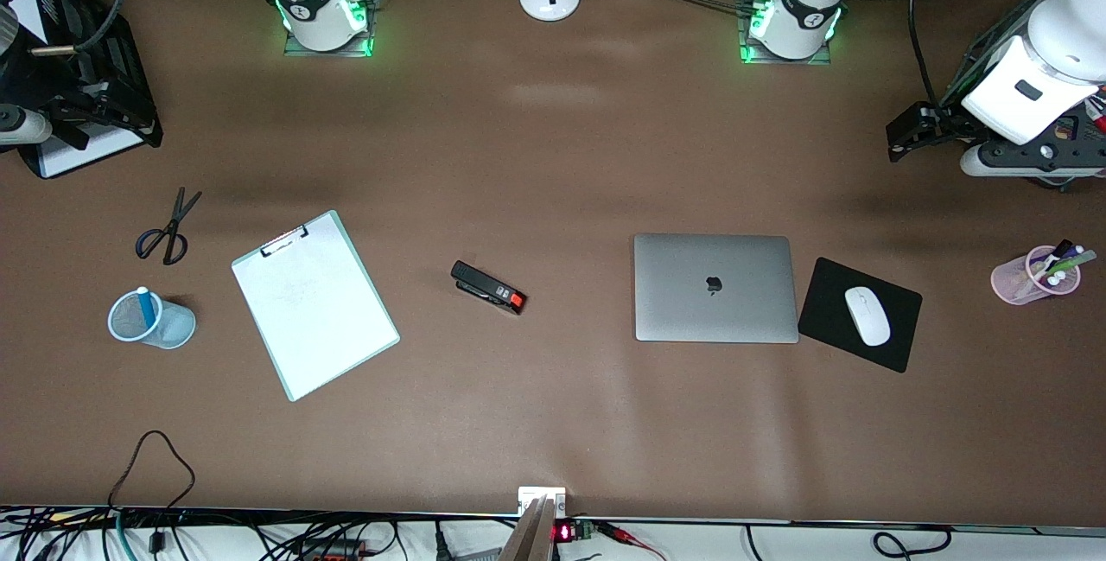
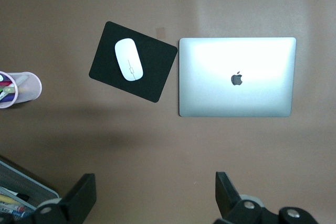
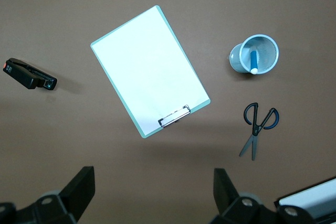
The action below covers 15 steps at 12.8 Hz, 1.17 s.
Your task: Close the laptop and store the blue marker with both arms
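Front view showing laptop (image 1: 715, 288) lying shut on table (image 1: 553, 155), lid logo up, just beside mouse pad (image 1: 860, 314) carrying mouse (image 1: 867, 315). Marker (image 1: 145, 305) standing in mesh cup (image 1: 151, 320) toward right arm's end, near clipboard (image 1: 314, 303) and scissors (image 1: 169, 228). Stapler (image 1: 488, 287) resting between clipboard and laptop. Left tool (image 2: 155, 195) hanging wide open, gripping nothing, at left arm's end. Right tool (image 3: 153, 192) likewise gaping, empty, at right arm's end.
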Motion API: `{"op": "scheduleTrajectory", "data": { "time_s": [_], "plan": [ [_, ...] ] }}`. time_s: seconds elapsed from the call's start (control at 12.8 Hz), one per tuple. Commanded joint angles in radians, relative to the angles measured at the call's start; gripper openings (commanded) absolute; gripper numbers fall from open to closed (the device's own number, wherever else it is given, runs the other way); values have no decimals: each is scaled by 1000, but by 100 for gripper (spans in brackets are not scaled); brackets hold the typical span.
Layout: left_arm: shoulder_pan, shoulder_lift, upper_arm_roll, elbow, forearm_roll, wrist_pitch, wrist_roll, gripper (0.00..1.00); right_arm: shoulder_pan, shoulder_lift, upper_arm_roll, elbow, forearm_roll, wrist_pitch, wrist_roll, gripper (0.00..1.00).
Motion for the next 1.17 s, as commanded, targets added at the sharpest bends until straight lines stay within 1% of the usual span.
{"op": "scheduleTrajectory", "data": {
  "time_s": [0.0,0.55,0.7,1.09],
  "plan": [
    [-4,6,1,28,17,-24,18,100,-3,-1,-2,6,-14,-2,-3,100],
    [-4,6,-8,28,16,-24,18,100,-13,2,-3,8,-17,-10,-3,100],
    [-3,6,-8,28,16,-24,18,100,-16,8,-2,11,-58,-10,-1,100],
    [-3,6,-11,28,16,-24,17,100,-12,14,-2,22,-60,-11,6,100]
  ]
}}
